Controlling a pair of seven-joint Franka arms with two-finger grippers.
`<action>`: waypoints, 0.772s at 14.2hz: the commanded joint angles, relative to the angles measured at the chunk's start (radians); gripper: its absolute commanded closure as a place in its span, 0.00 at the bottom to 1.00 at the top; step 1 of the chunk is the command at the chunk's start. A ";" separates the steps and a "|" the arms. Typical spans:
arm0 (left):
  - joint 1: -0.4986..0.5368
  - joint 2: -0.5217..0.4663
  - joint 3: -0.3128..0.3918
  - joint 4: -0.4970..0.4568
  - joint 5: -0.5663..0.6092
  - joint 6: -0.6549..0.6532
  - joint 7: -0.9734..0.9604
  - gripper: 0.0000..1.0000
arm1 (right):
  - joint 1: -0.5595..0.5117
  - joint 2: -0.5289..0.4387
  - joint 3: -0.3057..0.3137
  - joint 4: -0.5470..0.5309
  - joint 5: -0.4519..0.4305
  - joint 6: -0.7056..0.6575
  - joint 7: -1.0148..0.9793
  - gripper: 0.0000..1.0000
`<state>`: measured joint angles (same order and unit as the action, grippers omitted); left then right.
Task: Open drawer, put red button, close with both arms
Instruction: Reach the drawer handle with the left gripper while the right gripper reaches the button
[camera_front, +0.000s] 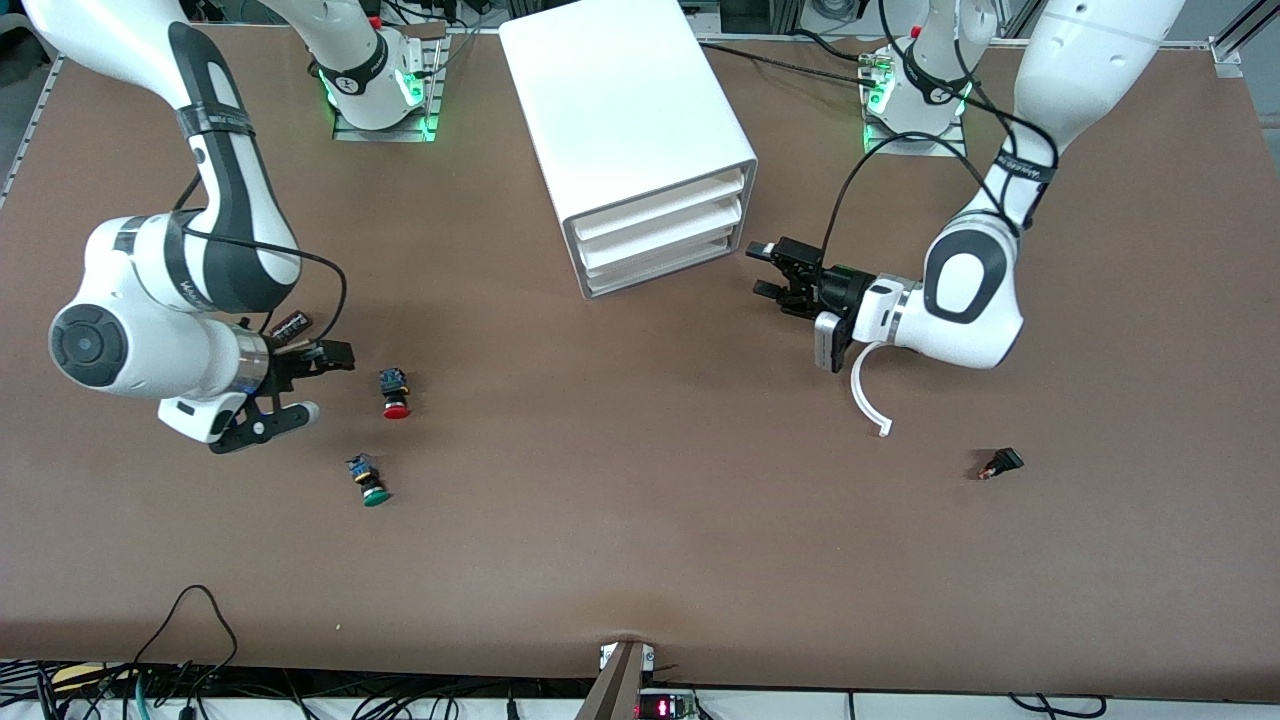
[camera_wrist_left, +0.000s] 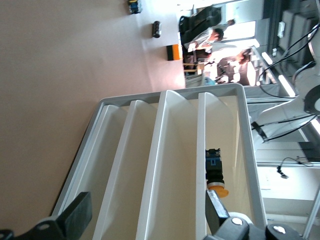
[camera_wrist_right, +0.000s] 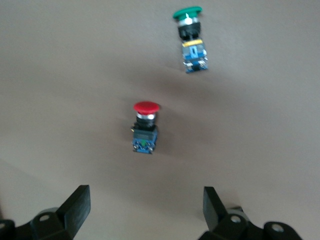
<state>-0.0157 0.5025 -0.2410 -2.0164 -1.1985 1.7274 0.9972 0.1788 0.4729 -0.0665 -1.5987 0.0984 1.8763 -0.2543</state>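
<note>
The red button (camera_front: 396, 394) lies on its side on the brown table toward the right arm's end; it also shows in the right wrist view (camera_wrist_right: 145, 126). My right gripper (camera_front: 325, 383) is open and empty well above it, the button ahead of its fingers in the right wrist view (camera_wrist_right: 145, 205). The white three-drawer cabinet (camera_front: 640, 140) stands at mid table, all drawers (camera_front: 662, 240) shut. My left gripper (camera_front: 757, 270) is open and empty, level with the drawer fronts (camera_wrist_left: 165, 165) and a little apart from them, as the left wrist view (camera_wrist_left: 147, 212) shows.
A green-capped button (camera_front: 371, 481) lies nearer the front camera than the red one, also in the right wrist view (camera_wrist_right: 190, 35). A small blue-and-black part with an orange cap (camera_wrist_left: 216, 172) shows at the top drawer's front. A small black part (camera_front: 1001, 463) lies toward the left arm's end.
</note>
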 joint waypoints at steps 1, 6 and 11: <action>0.002 0.071 -0.036 -0.005 -0.088 -0.014 0.101 0.04 | 0.014 0.021 -0.003 -0.039 0.014 0.094 0.047 0.00; -0.004 0.105 -0.063 -0.034 -0.130 -0.034 0.118 0.14 | 0.016 0.019 -0.003 -0.159 0.014 0.272 0.049 0.00; -0.007 0.119 -0.093 -0.068 -0.153 -0.034 0.120 0.31 | 0.016 0.012 0.020 -0.306 0.015 0.458 0.056 0.00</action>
<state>-0.0249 0.6245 -0.3325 -2.0641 -1.3210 1.7022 1.0876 0.1943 0.5127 -0.0532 -1.8358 0.0995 2.2748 -0.2087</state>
